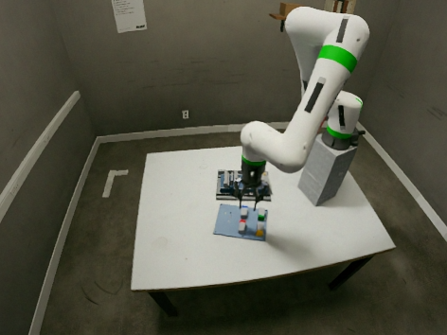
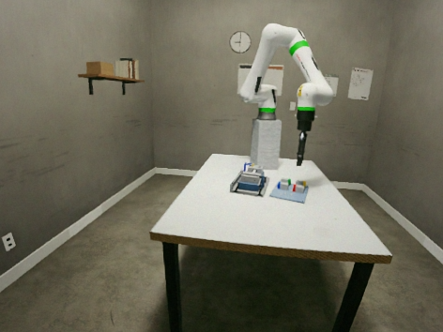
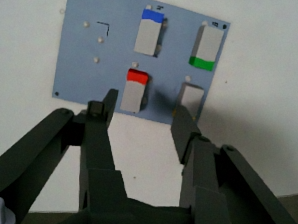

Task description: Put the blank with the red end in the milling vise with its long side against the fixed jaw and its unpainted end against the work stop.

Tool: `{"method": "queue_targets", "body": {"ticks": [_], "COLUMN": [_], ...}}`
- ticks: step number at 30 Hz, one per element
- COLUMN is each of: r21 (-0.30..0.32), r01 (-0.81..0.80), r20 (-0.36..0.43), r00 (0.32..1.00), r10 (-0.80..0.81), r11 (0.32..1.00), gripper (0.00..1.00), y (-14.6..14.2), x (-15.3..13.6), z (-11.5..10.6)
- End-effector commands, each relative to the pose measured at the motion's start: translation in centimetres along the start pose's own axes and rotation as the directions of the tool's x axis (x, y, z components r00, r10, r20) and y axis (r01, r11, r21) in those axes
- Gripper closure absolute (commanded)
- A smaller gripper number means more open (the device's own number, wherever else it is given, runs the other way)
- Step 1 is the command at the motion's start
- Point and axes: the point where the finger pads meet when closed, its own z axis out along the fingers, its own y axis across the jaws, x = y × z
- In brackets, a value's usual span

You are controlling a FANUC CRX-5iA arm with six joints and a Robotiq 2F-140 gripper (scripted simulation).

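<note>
Going L to R in the top view: milling vise (image 1: pixel 227 182) sits far-centre on the white table (image 1: pixel 180 246), partly hidden by the wrist. Nothing seems loaded in it yet. Just near of it lies the blue plate (image 1: pixel 224 224), so the carry from plate to vise should be short.

On the plate there are four blanks, spaced apart prob. so fingers can drop either side of one w/o nudging a neighbour. In the wrist view: blank with the red end (image 3: pixel 133 91) is the lower-left one, flat on the plate, red end pointing away from the cam. Blue-ended blank (image 3: pixel 149 32) is beyond it, green-ended blank (image 3: pixel 208 47) to the right, and a fourth blank (image 3: pixel 192 99) is half hidden behind a finger; the top view shows its yellow end.

Gripper (image 3: pixel 141 123) hangs well above the plate, not touching anything. Fingers part-open w/ nothing between them, the gap looking a bit wider than a blank, which suits a straddle grab. The red one shows just beside the left finger, not centred, so I judge a sideways shift is needed before descent.

Far R: arm's grey pedestal (image 1: pixel 312 189) stands at the table's right-far corner, well apart from the parts.
</note>
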Motion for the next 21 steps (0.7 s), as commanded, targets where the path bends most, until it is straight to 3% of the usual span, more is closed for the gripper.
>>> {"method": "queue_targets", "body": {"ticks": [1, 5, 19, 21], "r21": [0.001, 0.001, 0.001, 0.001], "r01": [0.0, 0.0, 0.0, 0.0], "r20": [0.001, 0.001, 0.001, 0.001], "r00": [1.0, 1.0, 1.0, 1.0], "r10": [0.0, 0.0, 0.0, 0.0], "r11": [1.0, 1.0, 1.0, 1.0], "gripper": [0.55, 0.55, 0.55, 0.55], "y": [-0.3, -0.4, -1.5, -1.5], "x": [-0.4, -0.5, -1.8, -1.8], "z": [1.1, 1.5, 6.8, 6.8]}}
